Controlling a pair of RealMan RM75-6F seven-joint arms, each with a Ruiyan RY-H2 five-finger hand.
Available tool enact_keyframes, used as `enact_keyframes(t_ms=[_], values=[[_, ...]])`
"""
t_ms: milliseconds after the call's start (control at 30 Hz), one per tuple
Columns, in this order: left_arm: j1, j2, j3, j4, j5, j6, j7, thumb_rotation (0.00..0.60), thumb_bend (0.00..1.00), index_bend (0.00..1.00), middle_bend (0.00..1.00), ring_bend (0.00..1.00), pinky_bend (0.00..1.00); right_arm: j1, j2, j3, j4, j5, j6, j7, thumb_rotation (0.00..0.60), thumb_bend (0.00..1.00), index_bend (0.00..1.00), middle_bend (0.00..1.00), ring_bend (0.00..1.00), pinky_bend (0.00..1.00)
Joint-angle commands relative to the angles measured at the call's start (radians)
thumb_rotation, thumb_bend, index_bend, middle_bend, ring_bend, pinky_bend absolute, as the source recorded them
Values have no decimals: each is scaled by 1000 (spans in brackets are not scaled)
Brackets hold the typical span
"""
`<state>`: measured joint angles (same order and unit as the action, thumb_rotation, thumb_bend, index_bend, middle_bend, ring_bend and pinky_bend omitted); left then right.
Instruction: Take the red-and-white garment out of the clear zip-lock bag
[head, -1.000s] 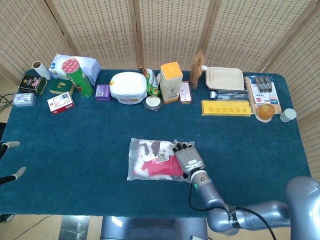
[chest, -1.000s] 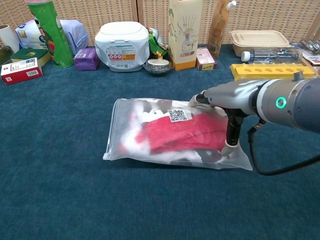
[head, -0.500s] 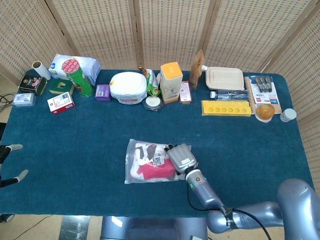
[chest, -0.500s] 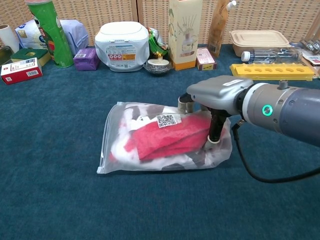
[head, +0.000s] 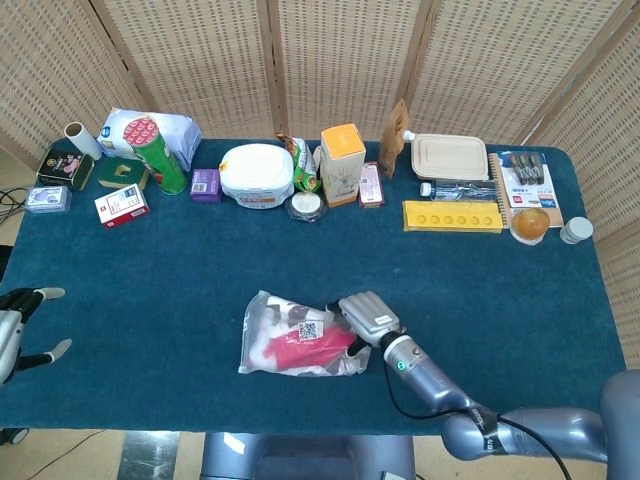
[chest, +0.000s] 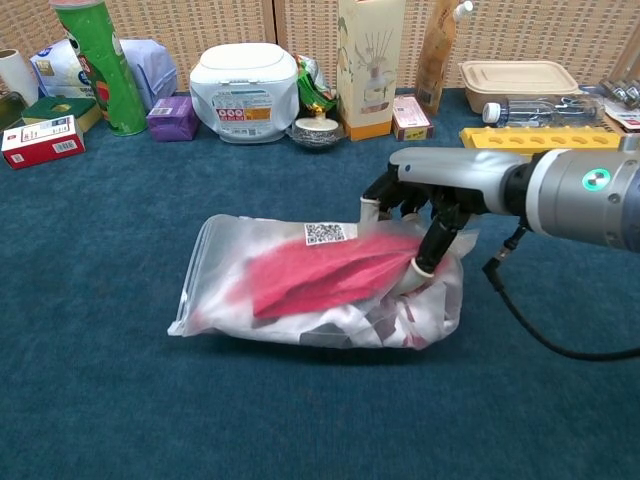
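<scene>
Clear bag (chest: 300, 285) (in right hand (chest: 425, 200))

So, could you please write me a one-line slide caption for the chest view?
Right hand grips the end of the clear zip-lock bag holding the red-and-white garment on the blue table.

Bag (chest: 300, 290) leftward, bunched by right robot hand (chest: 425, 215)

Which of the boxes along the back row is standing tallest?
The orange-topped carton beside the white tub; the purple box and red-and-white box sit much lower.
</scene>
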<state>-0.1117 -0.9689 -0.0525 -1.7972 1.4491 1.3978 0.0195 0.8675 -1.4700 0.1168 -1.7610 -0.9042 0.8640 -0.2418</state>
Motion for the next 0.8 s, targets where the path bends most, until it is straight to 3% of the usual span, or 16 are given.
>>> enact_keyframes(t_ms=[33, 333, 533, 633, 800], values=[[-20, 1, -3, -16, -1, -25, 19, 600, 181, 273, 324, 241, 267, -63, 91, 47, 0, -137, -120, 244, 600, 224, 647, 753, 985, 1000], [-90, -11, -17, -37, -19, -115, 64, 600, 182, 273, 327, 255, 312, -106, 142, 86, 14, -312, -180, 538, 600, 224, 647, 754, 993, 1000], [-158, -32, -46, -44, -53, -196, 64, 600, 182, 298, 405, 366, 415, -113, 155, 89, 30, -430, -194, 700, 600, 223, 647, 756, 996, 1000], [-195, -35, -58, -51, -67, -240, 65, 600, 181, 336, 488, 460, 500, -110, 156, 85, 37, -466, -190, 740, 600, 224, 647, 757, 998, 1000], [-264, -42, -74, -70, -97, -332, 61, 600, 181, 369, 694, 701, 685, -108, 156, 77, 44, -506, -175, 793, 600, 224, 647, 762, 1000, 1000]])
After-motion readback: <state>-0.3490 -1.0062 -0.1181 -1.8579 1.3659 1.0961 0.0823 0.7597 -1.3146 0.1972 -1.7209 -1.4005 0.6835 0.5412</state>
